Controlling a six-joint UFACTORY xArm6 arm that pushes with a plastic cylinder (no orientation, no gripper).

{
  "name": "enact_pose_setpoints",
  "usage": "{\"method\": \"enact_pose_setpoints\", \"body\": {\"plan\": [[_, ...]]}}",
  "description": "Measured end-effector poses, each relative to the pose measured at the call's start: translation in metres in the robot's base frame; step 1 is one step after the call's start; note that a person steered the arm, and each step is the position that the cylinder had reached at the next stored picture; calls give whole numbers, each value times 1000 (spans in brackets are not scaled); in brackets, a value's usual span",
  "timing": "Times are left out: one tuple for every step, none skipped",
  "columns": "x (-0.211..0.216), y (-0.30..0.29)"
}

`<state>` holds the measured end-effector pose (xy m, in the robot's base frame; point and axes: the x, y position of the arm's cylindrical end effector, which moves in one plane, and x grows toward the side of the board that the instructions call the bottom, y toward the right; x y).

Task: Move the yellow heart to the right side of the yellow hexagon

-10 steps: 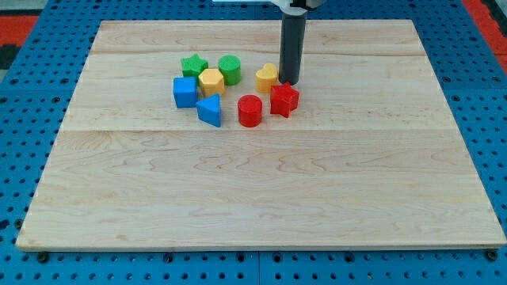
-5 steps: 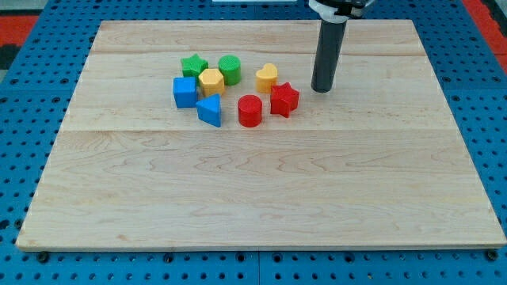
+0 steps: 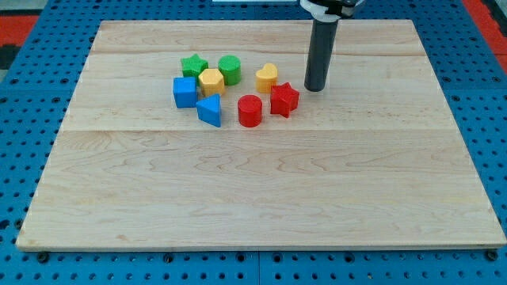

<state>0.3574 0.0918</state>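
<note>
The yellow heart (image 3: 267, 77) lies on the wooden board (image 3: 253, 182), upper middle. The yellow hexagon (image 3: 211, 81) lies to its left, with the green cylinder (image 3: 230, 69) between them and a little higher. My tip (image 3: 315, 89) rests on the board to the right of the yellow heart, apart from it, and just up and right of the red star (image 3: 283, 99).
A green star (image 3: 194, 66), a blue cube (image 3: 184, 92) and a blue triangle (image 3: 210, 109) crowd around the yellow hexagon. A red cylinder (image 3: 249, 110) sits below the yellow heart, left of the red star.
My tip left the yellow heart's right side, moved right to about mid-right, then came back slightly left. No block has visibly moved.
</note>
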Motion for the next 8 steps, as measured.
{"method": "enact_pose_setpoints", "body": {"plan": [[-1, -3], [-6, -20], [-10, -42], [-10, -65], [-10, -81], [4, -91], [14, -120], [25, -121]]}}
